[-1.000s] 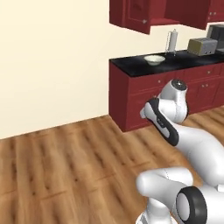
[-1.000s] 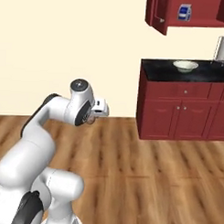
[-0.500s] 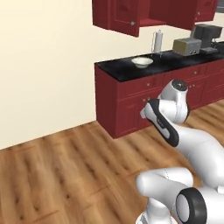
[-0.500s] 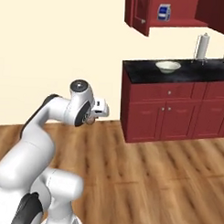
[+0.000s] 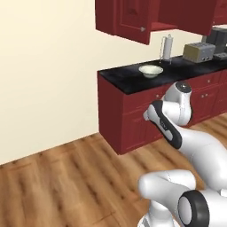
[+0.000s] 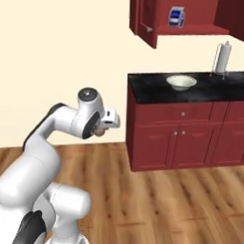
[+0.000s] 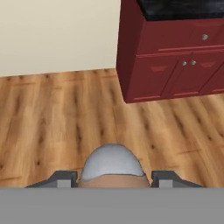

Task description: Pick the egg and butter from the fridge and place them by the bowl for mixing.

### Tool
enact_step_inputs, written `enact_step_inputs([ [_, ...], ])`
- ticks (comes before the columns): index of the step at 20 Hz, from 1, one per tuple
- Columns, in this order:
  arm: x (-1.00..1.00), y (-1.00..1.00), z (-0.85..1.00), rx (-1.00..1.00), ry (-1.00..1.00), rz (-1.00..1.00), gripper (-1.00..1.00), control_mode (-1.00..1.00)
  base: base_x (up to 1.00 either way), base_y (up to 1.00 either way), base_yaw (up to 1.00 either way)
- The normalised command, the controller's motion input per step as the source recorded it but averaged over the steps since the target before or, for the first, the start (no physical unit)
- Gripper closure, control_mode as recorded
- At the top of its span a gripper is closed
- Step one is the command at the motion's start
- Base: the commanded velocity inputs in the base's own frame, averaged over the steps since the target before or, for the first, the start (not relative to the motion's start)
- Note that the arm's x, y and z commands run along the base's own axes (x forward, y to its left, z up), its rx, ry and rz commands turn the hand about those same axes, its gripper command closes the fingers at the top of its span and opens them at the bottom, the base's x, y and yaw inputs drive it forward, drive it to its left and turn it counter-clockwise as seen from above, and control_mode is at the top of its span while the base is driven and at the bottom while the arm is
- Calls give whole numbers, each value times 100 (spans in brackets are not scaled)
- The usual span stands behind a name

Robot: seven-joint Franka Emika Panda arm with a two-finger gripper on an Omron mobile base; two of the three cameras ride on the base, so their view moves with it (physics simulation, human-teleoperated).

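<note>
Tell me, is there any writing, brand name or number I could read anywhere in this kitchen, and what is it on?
No text can be read anywhere in these pictures.
Blue-and-white carton in the open upper cupboard: it bears a printed label, too small and blurred to read.
Toaster, paper towel roll, bowl and lower cabinets: no markings visible.

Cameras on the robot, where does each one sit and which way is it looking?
Left base view: sits behind the arm on its left, looks forward at the bowl on the black counter; the white arm rises at lower right.
Right base view: sits behind on the right, faces the same counter; the arm rises at lower left, and the gripper holds the egg.
Hand view: sits on the hand, looks down along the gripper at the wood floor and red cabinets; the egg sits between the fingertips.
Both base views share the bowl, counter and paper towel roll.
</note>
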Motion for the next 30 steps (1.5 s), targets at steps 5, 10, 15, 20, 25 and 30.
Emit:
enact_step_inputs([
  [5,0,0,0,0,0,0,100,100,73,-38,2],
  [10,0,0,0,0,0,0,100,100,65,-44,2],
  [15,0,0,0,0,0,0,100,100,64,-44,2],
  [20,0,0,0,0,0,0,100,100,65,-44,1],
  [25,0,0,0,0,0,0,100,100,65,-42,3],
  [30,0,0,0,0,0,0,100,100,65,-40,5],
])
